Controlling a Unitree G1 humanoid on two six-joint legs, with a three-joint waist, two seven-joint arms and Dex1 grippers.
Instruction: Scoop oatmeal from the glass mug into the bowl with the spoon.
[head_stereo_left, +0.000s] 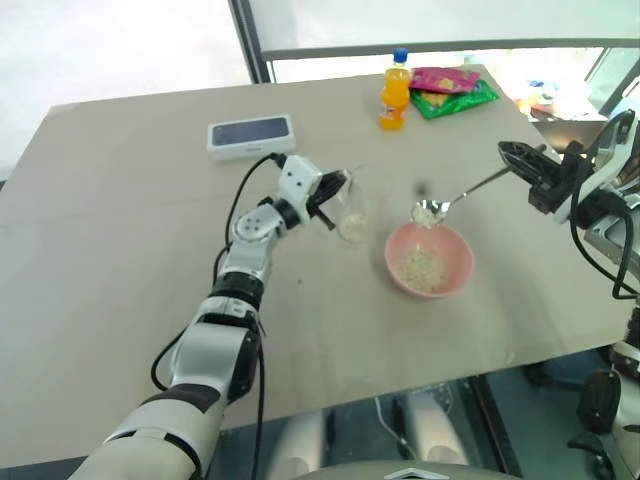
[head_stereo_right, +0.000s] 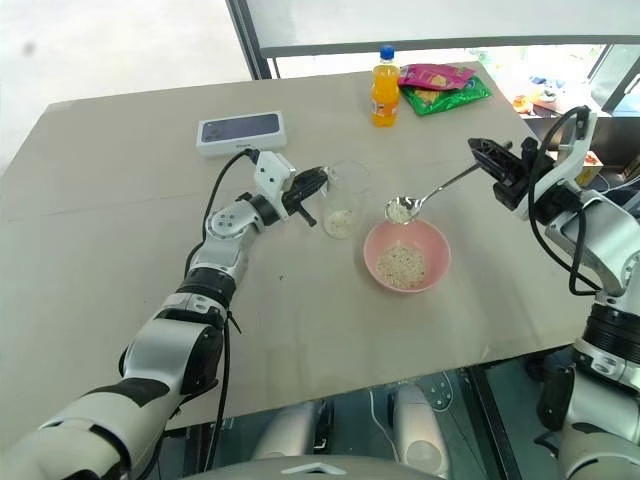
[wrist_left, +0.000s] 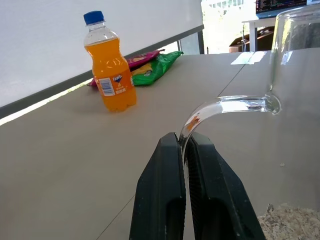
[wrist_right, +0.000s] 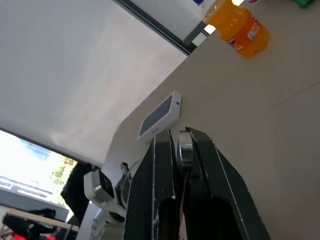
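Your right gripper (head_stereo_right: 484, 150) is clamped on the spoon (head_stereo_right: 432, 194) handle, the loaded scoop out ahead of it, hovering at the far rim of the bowl (head_stereo_right: 405, 254). Tip too early and oatmeal (head_stereo_right: 399, 211) lands on the table (head_stereo_right: 120, 200). Your left gripper (wrist_left: 184, 142) pinches the glass mug (head_stereo_right: 342, 200) handle; a tug could topple it.

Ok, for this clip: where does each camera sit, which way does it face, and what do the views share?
Left and right eye views: on the head, looking forward and down over the table; both arms show, left gripper at the glass mug, right gripper holding the spoon over the bowl.
Left wrist view: along jaws shut on the mug's handle, toward the orange bottle.
Right wrist view: along jaws shut on the spoon's handle; the left arm shows.
Shared: the bottle shows in all four.
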